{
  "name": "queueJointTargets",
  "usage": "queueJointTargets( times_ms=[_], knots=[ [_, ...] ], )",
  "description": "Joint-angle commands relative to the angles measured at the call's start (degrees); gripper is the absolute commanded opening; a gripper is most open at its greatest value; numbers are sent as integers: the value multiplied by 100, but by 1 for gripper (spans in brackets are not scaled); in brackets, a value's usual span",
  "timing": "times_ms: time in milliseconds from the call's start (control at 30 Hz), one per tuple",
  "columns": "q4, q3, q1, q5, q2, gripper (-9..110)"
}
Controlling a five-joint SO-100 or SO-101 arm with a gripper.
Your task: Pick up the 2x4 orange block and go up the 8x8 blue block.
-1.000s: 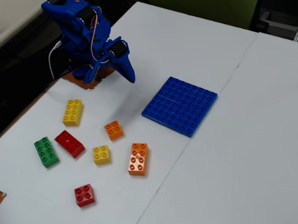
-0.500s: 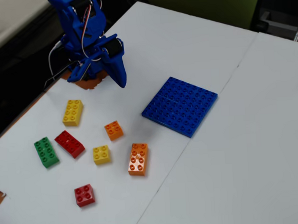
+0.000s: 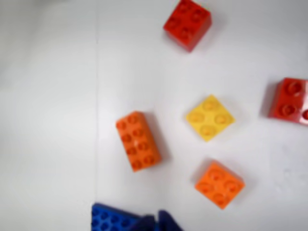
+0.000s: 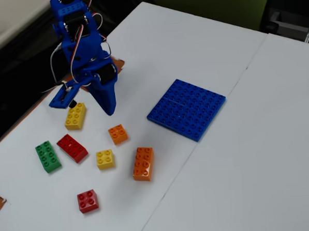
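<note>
The 2x4 orange block (image 3: 138,141) lies flat on the white table, studs up, in the middle of the wrist view. In the fixed view it (image 4: 143,163) lies left of and nearer than the 8x8 blue block (image 4: 188,108), which lies flat on the table. A corner of the blue block shows at the bottom edge of the wrist view (image 3: 111,219). My gripper (image 4: 110,110) hangs above the table, well apart from the orange block, its tips pointing down. In the wrist view only the dark tips (image 3: 156,224) show, close together and holding nothing.
Loose bricks lie around the orange block: a small orange brick (image 4: 117,133), a small yellow one (image 4: 105,159), a red 2x4 (image 4: 72,147), a green 2x4 (image 4: 48,156), a yellow 2x4 (image 4: 75,116) and a small red one (image 4: 87,201). A table seam (image 4: 216,112) runs diagonally past the blue block.
</note>
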Motion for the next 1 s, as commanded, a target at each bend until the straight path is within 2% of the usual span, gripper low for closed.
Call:
queueJointTargets(
  times_ms=[0, 500, 667, 967],
  knots=[
    [35, -835, 132, -510, -413, 0],
    [193, -2689, 237, -2461, -2566, 0],
    [255, -3604, 220, -2426, -3384, 0],
    [290, -3920, 44, -2276, -3867, 0]
  ],
)
